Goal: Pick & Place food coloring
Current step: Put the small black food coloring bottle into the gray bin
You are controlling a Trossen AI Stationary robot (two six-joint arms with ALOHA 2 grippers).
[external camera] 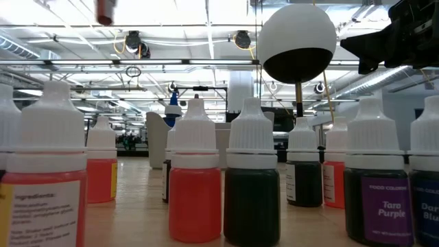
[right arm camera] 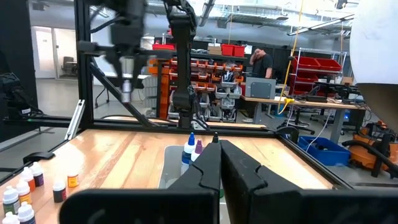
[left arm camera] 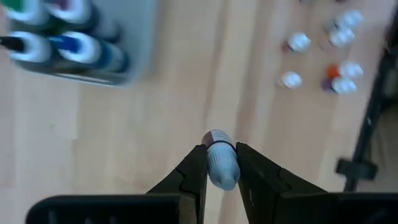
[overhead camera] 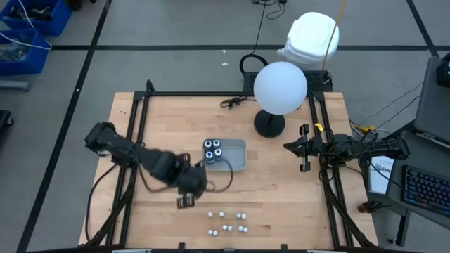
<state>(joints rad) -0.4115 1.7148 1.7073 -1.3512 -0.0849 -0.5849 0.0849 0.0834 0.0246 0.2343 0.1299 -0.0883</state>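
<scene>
From overhead I saw the bench (overhead camera: 281,183) evenly and brightly lit, with only faint, soft shadows beside the arms. The white globe lamp (overhead camera: 280,87) read as a pale disc with soft shading. The left arm's forward section was smeared by motion blur. In the low view, ceiling strip lights (external camera: 206,14) glared behind the dropper bottles (external camera: 195,171); the nearest bottle at the frame edge was soft, and the far room was hazy. In the left wrist view, the bottle in the left claw (left arm camera: 221,163) was reasonably sharp, while the tray (left arm camera: 124,56) and loose bottles were blurred. The right wrist view was clear, its background well lit.
</scene>
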